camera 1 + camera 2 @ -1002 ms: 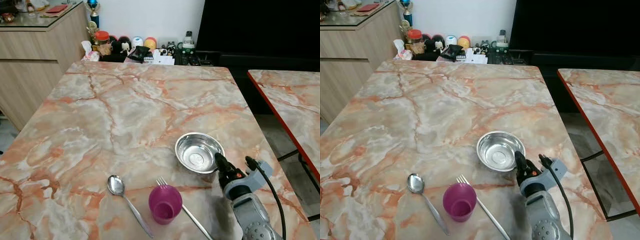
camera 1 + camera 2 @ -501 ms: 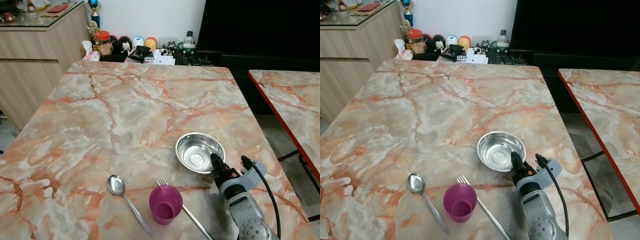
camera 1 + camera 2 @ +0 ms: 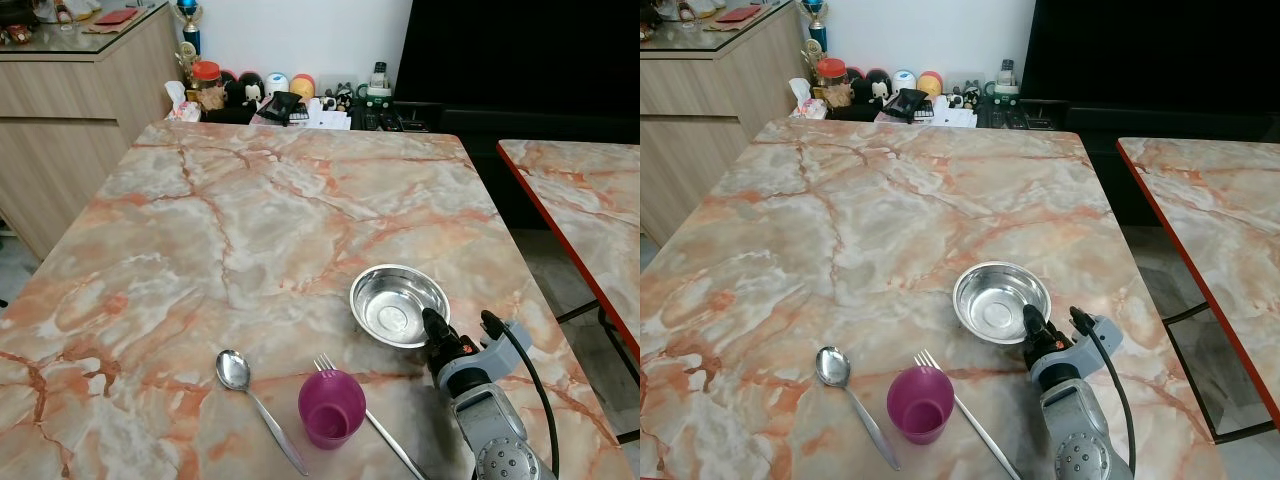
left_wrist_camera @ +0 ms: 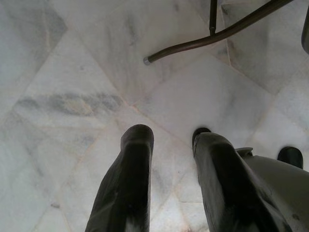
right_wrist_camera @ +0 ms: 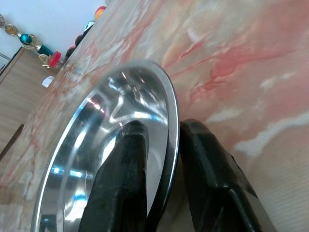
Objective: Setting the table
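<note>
right claw [image 5: 161, 145] has edged onto the bowl [image 3: 398, 303] rim, seemingly pinching it; cup [image 3: 331, 407] beside.

Along the far edge of the marble table [image 3: 250, 200] runs a row of clutter against a white wall [image 3: 300, 40]: a red-lidded jar [image 3: 206, 82], dark round figurines [image 3: 238, 90], an orange ball-like item [image 3: 300, 87], a small bottle with a green base [image 3: 376, 85]; to the left stands a wooden cabinet [image 3: 70, 120] with a glass top, a red flat item [image 3: 112, 17] lying on it; a trophy [image 3: 186, 20] stands beside the cabinet; to the right a second marble table [image 3: 590, 210] with a red edge stands apart; below, pale marble floor tiles [image 4: 72, 96] and a thin metal leg [image 4: 212, 38].
</note>
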Tool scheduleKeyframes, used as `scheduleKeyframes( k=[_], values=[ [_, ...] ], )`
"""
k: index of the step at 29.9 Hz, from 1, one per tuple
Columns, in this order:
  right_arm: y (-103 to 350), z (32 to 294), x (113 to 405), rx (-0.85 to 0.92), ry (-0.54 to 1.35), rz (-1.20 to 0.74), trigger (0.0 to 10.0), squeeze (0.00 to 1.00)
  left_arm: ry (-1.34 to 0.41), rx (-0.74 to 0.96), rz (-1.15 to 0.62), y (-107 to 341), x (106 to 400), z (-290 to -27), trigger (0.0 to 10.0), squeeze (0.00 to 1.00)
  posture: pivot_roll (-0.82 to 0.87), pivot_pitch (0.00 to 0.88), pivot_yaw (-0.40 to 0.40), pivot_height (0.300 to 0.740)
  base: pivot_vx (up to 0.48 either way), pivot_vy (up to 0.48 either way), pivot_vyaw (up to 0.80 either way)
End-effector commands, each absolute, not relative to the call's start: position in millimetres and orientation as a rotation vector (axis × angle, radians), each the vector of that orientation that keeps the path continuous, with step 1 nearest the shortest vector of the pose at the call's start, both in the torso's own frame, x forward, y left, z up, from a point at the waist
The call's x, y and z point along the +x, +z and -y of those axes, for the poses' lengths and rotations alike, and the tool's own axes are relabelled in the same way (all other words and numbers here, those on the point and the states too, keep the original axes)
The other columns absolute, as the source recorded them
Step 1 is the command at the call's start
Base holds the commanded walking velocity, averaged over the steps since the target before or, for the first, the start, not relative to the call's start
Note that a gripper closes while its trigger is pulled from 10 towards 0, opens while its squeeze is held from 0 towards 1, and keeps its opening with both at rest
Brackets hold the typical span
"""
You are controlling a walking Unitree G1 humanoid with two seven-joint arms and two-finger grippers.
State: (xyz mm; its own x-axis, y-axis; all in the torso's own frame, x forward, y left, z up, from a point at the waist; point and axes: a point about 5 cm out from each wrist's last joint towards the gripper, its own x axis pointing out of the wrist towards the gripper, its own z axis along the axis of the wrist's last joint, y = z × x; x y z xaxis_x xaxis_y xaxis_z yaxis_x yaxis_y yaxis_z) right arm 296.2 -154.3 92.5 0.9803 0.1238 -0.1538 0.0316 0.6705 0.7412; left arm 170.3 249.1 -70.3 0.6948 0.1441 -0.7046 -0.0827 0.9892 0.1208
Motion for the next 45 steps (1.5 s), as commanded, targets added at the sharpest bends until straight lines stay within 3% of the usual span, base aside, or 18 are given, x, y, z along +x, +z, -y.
scheduleKeyframes(
  k=[1, 6, 19, 24, 25, 26, 36, 45],
  values=[
    [90, 152, 297, 0.84, 0.045, -0.209, 0.8, 0.0, 0.13, 0.08, -0.816, -74, 163, -249, 10.0, 0.0, -0.01, 0.118, -0.034, 0.74, 0.0, 0.0, 0.0],
    [90, 150, 298, 0.842, 0.048, -0.21, 0.0, 0.0, 0.132, 0.078, -0.82, -74, 163, -250, 10.0, 0.0, 0.0, 0.119, -0.033, 0.74, 0.0, 0.0, 0.0],
    [91, 151, 298, 0.851, 0.027, -0.185, 0.0, 0.0, 0.103, 0.098, -0.826, -75, 163, -247, 10.0, 0.0, 0.0, 0.12, -0.033, 0.74, 0.0, 0.0, 0.0],
    [102, 157, 301, 0.887, 0.006, -0.078, 0.0, 0.0, 0.102, 0.11, -0.828, -75, 163, -247, 10.0, 0.0, 0.0, 0.121, -0.033, 0.74, 0.0, 0.0, 0.0],
    [111, 159, 301, 0.885, 0.02, -0.016, 3.1, 0.0, 0.103, 0.112, -0.828, -75, 163, -247, 10.0, 0.0, 0.0, 0.122, -0.032, 0.74, 0.0, 0.0, 0.0],
    [120, 161, 302, 0.894, 0.026, 0.047, 10.0, 0.0, 0.104, 0.116, -0.83, -75, 163, -248, 10.0, 0.0, 0.0, 0.122, -0.032, 0.74, 0.0, 0.0, 0.0],
    [140, 166, 299, 0.958, 0.061, 0.206, 10.0, 0.0, 0.193, 0.109, -0.838, -71, 158, -266, 10.0, 0.0, 0.0, 0.121, -0.029, 0.74, 0.0, 0.0, 0.0],
    [149, 168, 299, 0.882, 0.115, 0.245, 10.0, 0.0, 0.209, 0.107, -0.842, -70, 155, -274, 10.0, 0.0, -0.01, 0.095, -0.03, 0.74, 0.0, 0.0, 0.0]
  ],
)
